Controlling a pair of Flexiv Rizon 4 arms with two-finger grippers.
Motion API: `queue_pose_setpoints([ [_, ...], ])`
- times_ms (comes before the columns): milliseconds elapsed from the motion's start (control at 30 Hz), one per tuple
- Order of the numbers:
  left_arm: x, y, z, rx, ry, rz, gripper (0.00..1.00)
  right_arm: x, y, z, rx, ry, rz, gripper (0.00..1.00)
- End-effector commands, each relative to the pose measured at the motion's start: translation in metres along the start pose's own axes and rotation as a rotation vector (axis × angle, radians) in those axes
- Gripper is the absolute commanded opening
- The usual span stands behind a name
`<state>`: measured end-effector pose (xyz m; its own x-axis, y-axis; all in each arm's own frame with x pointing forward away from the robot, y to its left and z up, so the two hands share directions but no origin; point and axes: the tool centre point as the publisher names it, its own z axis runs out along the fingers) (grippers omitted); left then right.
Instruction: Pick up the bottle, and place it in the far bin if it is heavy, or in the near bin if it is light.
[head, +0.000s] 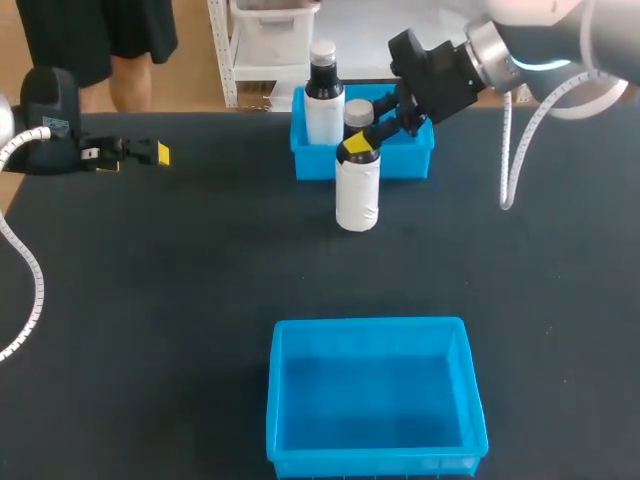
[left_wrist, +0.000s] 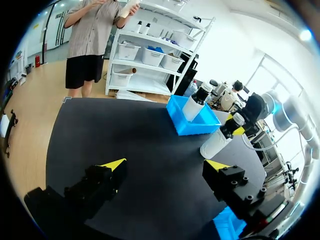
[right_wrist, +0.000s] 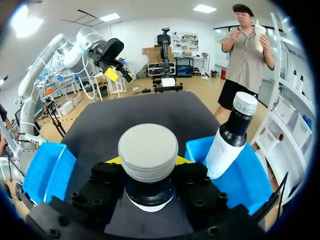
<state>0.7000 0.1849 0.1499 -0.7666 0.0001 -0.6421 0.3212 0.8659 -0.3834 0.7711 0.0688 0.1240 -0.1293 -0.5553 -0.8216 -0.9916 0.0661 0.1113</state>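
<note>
Head view: the right gripper (head: 360, 148) pinches the bottle (head: 357, 195) by its neck; lift straight, clear of the twelve-o'clock bin (head: 405, 163).

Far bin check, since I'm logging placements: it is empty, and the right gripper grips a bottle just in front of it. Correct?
Not empty: the head view shows a black-necked bottle standing in the far bin. The rest holds: the right gripper is shut on a grey-capped bottle just in front of it.
</note>
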Motion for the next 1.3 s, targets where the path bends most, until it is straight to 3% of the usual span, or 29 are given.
queue_pose_setpoints([
  [33, 0.0, 0.0, 0.0, 0.0, 0.0, 0.0, 1.0, 0.003, 0.012, -0.023, 0.039, -0.001, 0.007, 0.0],
  [400, 0.0, 0.0, 0.0, 0.0, 0.0, 0.0, 1.0, 0.019, 0.028, -0.099, 0.147, -0.009, 0.09, 0.0],
  [833, 0.0, 0.0, 0.0, 0.0, 0.0, 0.0, 1.0, 0.025, 0.073, -0.206, 0.32, -0.019, 0.158, 0.0],
  [1067, 0.0, 0.0, 0.0, 0.0, 0.0, 0.0, 1.0, 0.017, 0.11, -0.239, 0.348, -0.015, 0.162, 0.0],
  [1300, 0.0, 0.0, 0.0, 0.0, 0.0, 0.0, 1.0, -0.004, 0.152, -0.245, 0.326, -0.015, 0.133, 0.0],
])
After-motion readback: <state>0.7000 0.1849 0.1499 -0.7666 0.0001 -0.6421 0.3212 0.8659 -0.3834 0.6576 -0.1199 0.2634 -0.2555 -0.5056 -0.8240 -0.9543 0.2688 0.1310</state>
